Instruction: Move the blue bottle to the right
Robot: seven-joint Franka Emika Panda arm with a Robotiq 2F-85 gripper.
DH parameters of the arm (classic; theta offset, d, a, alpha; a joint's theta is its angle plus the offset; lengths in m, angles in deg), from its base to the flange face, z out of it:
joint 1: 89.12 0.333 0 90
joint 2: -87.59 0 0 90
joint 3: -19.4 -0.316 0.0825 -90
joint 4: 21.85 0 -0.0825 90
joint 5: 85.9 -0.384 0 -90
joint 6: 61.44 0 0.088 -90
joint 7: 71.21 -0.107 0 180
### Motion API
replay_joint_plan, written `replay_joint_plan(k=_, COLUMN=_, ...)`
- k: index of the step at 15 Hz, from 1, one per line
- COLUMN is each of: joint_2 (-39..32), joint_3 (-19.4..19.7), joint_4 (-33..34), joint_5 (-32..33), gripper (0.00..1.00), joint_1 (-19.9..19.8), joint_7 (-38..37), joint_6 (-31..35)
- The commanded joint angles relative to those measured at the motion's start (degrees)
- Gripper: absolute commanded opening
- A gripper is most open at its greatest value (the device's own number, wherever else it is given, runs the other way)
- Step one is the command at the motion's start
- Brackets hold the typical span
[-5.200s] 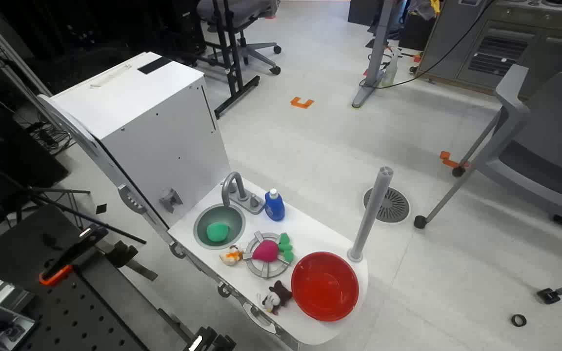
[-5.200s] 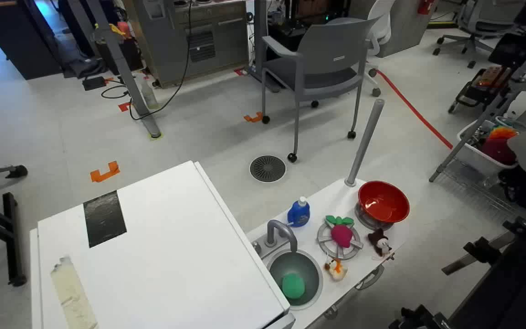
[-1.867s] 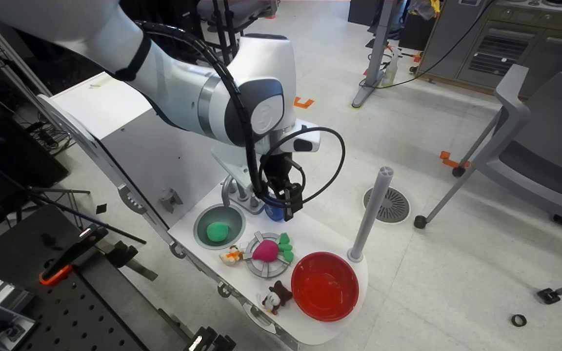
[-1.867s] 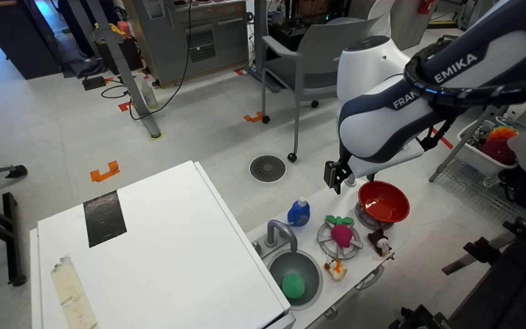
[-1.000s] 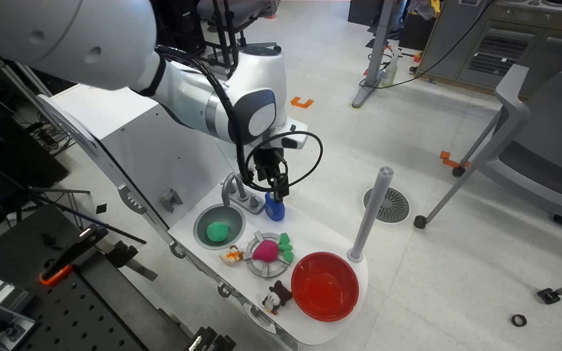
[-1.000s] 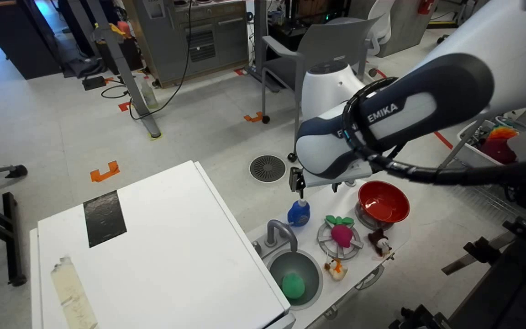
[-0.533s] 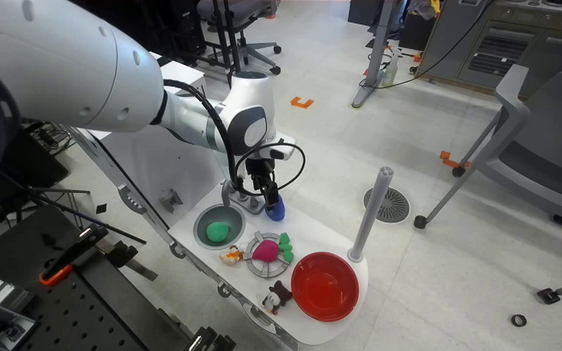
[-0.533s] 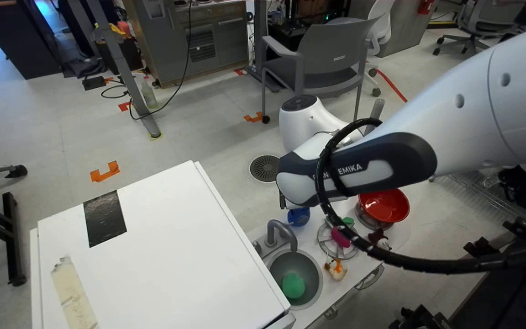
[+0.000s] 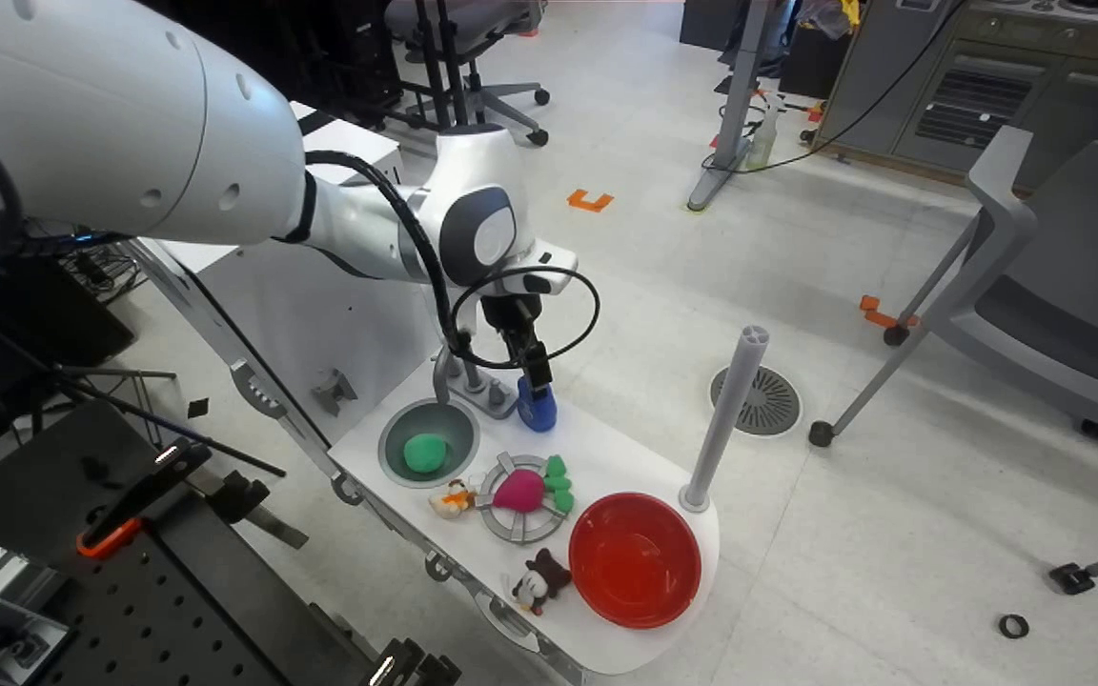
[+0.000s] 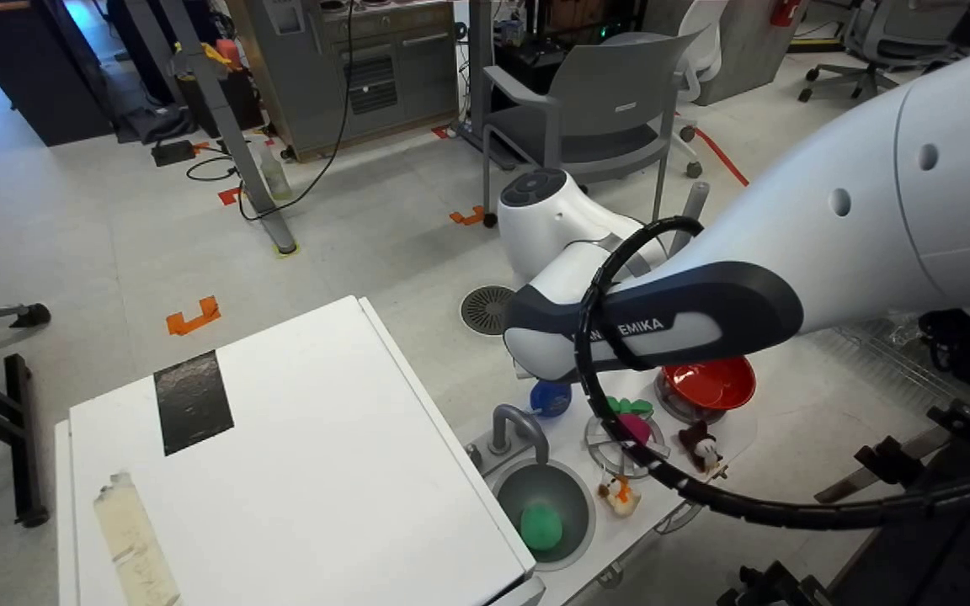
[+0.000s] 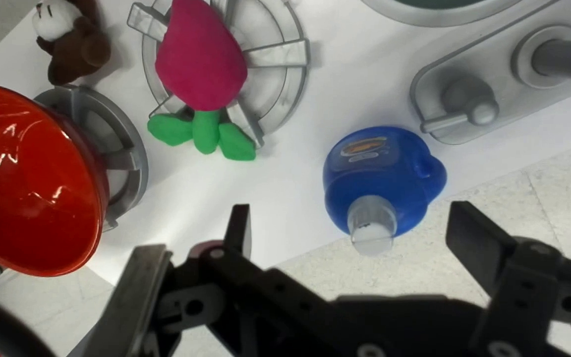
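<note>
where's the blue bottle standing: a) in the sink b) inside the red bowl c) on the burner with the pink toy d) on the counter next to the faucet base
d) The wrist view shows the blue bottle on the white counter, beside the grey faucet base.

The blue bottle looks smooth, shiny plastic; the red bowl glossy, the brown toy plush cloth, the fingers matt, the tabletop smooth.
</note>
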Motion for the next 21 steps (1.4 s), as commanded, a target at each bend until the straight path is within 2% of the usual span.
replay_joint_plan(k=1, joint_2=0.0, joint_3=1.32, joint_4=-1.1, joint_5=1.22, gripper=1.0, joint_1=0.53, joint_7=-4.7, joint_6=2.28)
replay_joint_plan(k=6, joint_2=-0.01, joint_3=2.25, joint_4=-2.45, joint_5=2.31, gripper=1.0, joint_1=0.79, joint_7=-9.28, joint_6=5.42)
replay_joint_plan(k=10, joint_2=-0.01, joint_3=2.19, joint_4=-3.12, joint_5=2.66, gripper=1.0, joint_1=1.05, joint_7=-12.2, joint_6=5.42)
replay_joint_plan(k=11, joint_2=-0.01, joint_3=2.19, joint_4=-3.34, joint_5=2.67, gripper=0.94, joint_1=1.12, joint_7=-12.95, joint_6=5.85)
replay_joint_plan(k=12, joint_2=-0.01, joint_3=2.22, joint_4=-3.53, joint_5=2.62, gripper=0.74, joint_1=1.23, joint_7=-13.84, joint_6=5.97)
replay_joint_plan(k=14, joint_2=-0.01, joint_3=2.71, joint_4=-4.03, joint_5=2.82, gripper=0.69, joint_1=1.64, joint_7=-16.25, joint_6=6.83)
replay_joint_plan(k=21, joint_2=0.0, joint_3=7.64, joint_4=-5.02, joint_5=5.97, gripper=0.16, joint_1=4.49, joint_7=-29.18, joint_6=3.24)
